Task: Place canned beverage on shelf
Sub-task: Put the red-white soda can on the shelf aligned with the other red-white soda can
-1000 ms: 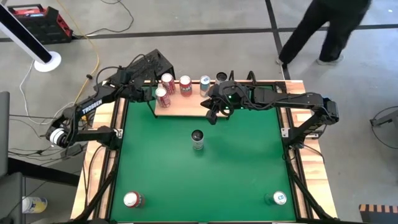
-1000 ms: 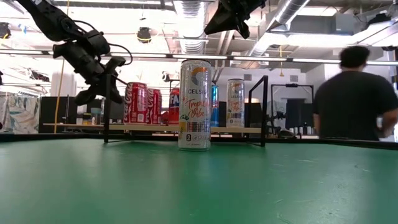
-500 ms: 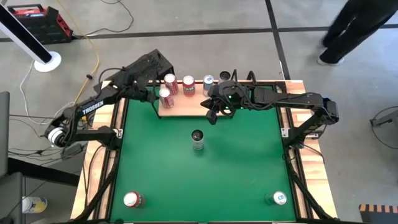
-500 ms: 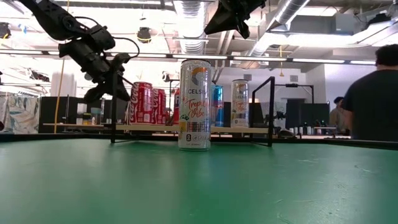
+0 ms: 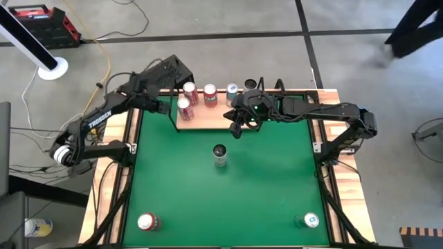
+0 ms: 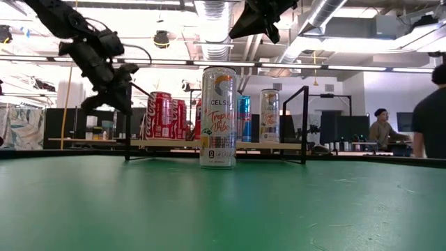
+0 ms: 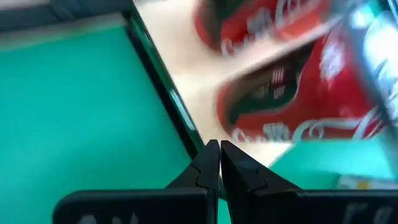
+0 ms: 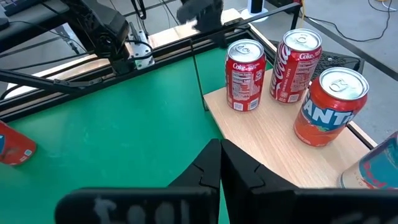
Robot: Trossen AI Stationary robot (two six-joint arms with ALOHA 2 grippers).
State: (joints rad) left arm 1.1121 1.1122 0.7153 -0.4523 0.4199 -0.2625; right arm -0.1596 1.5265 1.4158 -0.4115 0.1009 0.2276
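The shelf (image 5: 208, 120) is a light-wood board with black rails, lying at the table's far edge. On it stand three red cans (image 5: 184, 107) and a blue can (image 5: 230, 92); one more can (image 5: 248, 86) stands at its far right. A tall white Celsius can (image 6: 218, 116) stands upright on the green felt (image 5: 277, 180), just in front of the shelf. My left gripper (image 7: 219, 147) is shut and empty at the shelf's left rail (image 7: 165, 87). My right gripper (image 8: 221, 145) is also shut and empty. It hovers above the shelf's near edge (image 8: 249, 165). My left gripper's shut fingertips (image 7: 211, 155) point slanting down at the shelf's black left rail. Whether they touch it, I cannot tell.
A red can (image 5: 147, 221) stands at the table's near left corner and a green-and-white can (image 5: 310, 220) at the near right. Bare felt lies between them and the Celsius can. A person (image 6: 433, 111) shows in the room behind the table.
The shelf with its cans has slid a little toward the table's right edge, with my left gripper moving along at its left end. That gripper has since rolled at the wrist and drawn slightly back. A person beyond the far edge has walked off to the right.
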